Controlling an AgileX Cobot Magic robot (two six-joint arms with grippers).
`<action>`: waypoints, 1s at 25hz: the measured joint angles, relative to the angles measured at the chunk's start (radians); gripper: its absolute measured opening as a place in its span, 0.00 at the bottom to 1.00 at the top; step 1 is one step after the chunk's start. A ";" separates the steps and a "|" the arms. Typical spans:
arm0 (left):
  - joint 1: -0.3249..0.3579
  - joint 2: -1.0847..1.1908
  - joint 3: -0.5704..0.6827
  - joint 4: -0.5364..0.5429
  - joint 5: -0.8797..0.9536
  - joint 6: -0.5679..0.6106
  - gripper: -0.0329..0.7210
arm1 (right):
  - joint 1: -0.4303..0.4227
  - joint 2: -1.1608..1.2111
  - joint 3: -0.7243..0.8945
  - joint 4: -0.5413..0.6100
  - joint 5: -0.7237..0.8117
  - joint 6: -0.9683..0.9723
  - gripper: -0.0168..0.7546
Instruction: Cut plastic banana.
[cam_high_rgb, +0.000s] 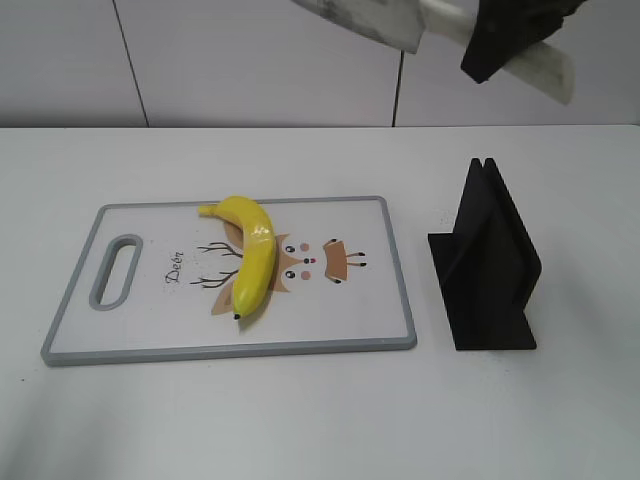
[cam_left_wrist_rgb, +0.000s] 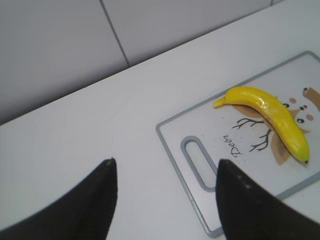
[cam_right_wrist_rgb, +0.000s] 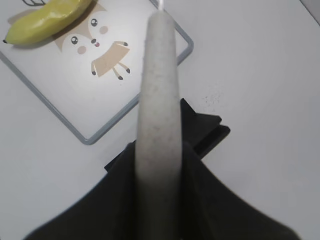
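Note:
The plastic banana (cam_high_rgb: 252, 258) lies whole on a white cutting board (cam_high_rgb: 380, 310) with a grey rim and a deer drawing. It also shows in the left wrist view (cam_left_wrist_rgb: 272, 114) and the right wrist view (cam_right_wrist_rgb: 47, 19). My right gripper (cam_high_rgb: 510, 45) is high at the top right, shut on the grey-white handle of a knife (cam_right_wrist_rgb: 159, 120); the blade (cam_high_rgb: 360, 22) points left above the board. My left gripper (cam_left_wrist_rgb: 165, 172) is open and empty, above bare table left of the board (cam_left_wrist_rgb: 200, 220); it is out of the exterior view.
A black knife stand (cam_high_rgb: 487, 262) sits on the white table right of the board, directly under my right gripper (cam_right_wrist_rgb: 159, 150); the stand also shows in the right wrist view (cam_right_wrist_rgb: 207, 127). A grey wall closes the back.

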 joint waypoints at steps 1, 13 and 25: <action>0.000 0.061 -0.047 -0.026 0.011 0.061 0.82 | 0.000 0.019 -0.013 0.012 0.001 -0.043 0.24; -0.138 0.610 -0.568 -0.148 0.181 0.526 0.82 | 0.000 0.192 -0.093 0.078 -0.009 -0.594 0.24; -0.256 0.896 -0.677 -0.122 0.275 0.689 0.82 | 0.000 0.286 -0.129 0.204 -0.010 -0.812 0.24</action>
